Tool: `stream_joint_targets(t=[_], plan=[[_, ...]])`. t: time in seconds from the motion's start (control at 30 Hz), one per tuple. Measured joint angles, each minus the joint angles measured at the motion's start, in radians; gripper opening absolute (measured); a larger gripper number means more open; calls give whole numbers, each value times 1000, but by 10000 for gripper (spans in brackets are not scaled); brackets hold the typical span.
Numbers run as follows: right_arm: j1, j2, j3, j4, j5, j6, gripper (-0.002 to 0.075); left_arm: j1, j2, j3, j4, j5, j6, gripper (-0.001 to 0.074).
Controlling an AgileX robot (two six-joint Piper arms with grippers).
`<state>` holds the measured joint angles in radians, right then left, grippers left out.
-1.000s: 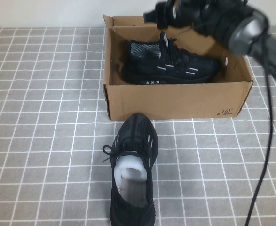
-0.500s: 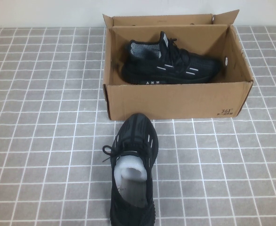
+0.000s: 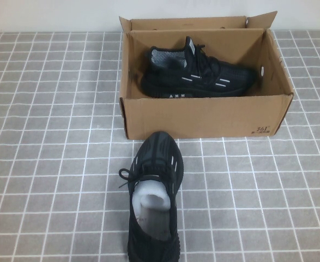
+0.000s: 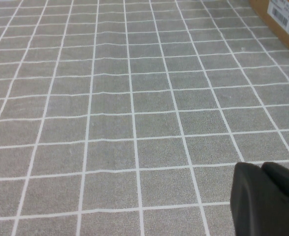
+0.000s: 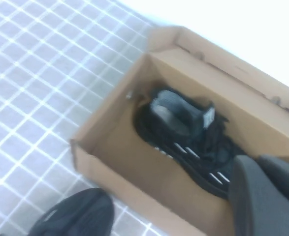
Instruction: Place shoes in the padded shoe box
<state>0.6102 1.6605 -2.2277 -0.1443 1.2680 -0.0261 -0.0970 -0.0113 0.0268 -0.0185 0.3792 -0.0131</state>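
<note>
One black sneaker (image 3: 198, 76) sits upright inside the brown cardboard shoe box (image 3: 203, 117). The other black sneaker (image 3: 154, 196), with white paper stuffing, stands on the tiled table in front of the box, toe toward it. Neither arm shows in the high view. My right gripper (image 5: 256, 160) is shut and empty, raised above the box; its view shows the boxed sneaker (image 5: 183, 128) and the toe of the loose sneaker (image 5: 75, 216). My left gripper (image 4: 262, 167) is shut and empty, low over bare tiles.
The grey tiled table (image 3: 50, 164) spreads to the left and right of the box and sneaker. The box's flaps stand up at the back (image 3: 181, 23). A box corner with a printed label (image 4: 282, 14) shows in the left wrist view.
My right arm, which was over the back of the box one second ago, has pulled out of the high view. The sneakers and box have not moved.
</note>
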Motion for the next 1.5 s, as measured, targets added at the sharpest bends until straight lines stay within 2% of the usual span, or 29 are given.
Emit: stream_joint_targets(t=[0.27, 0.4, 0.67, 0.93, 1.23, 1.5], plan=[[131, -62, 3, -100, 4, 0, -8, 0, 0, 0, 0, 0, 0, -4], [158, -113, 69, -116, 4, 0, -8, 0, 0, 0, 0, 0, 0, -4], [158, -306, 435, -112, 4, 8, -8, 0, 0, 0, 0, 0, 0, -4], [158, -513, 792, -140, 4, 89, -8, 0, 0, 0, 0, 0, 0, -4], [158, -511, 839, -405, -1, 88, -8, 0, 0, 0, 0, 0, 0, -4], [158, -500, 839, -537, -5, 120, -8, 0, 0, 0, 0, 0, 0, -4]])
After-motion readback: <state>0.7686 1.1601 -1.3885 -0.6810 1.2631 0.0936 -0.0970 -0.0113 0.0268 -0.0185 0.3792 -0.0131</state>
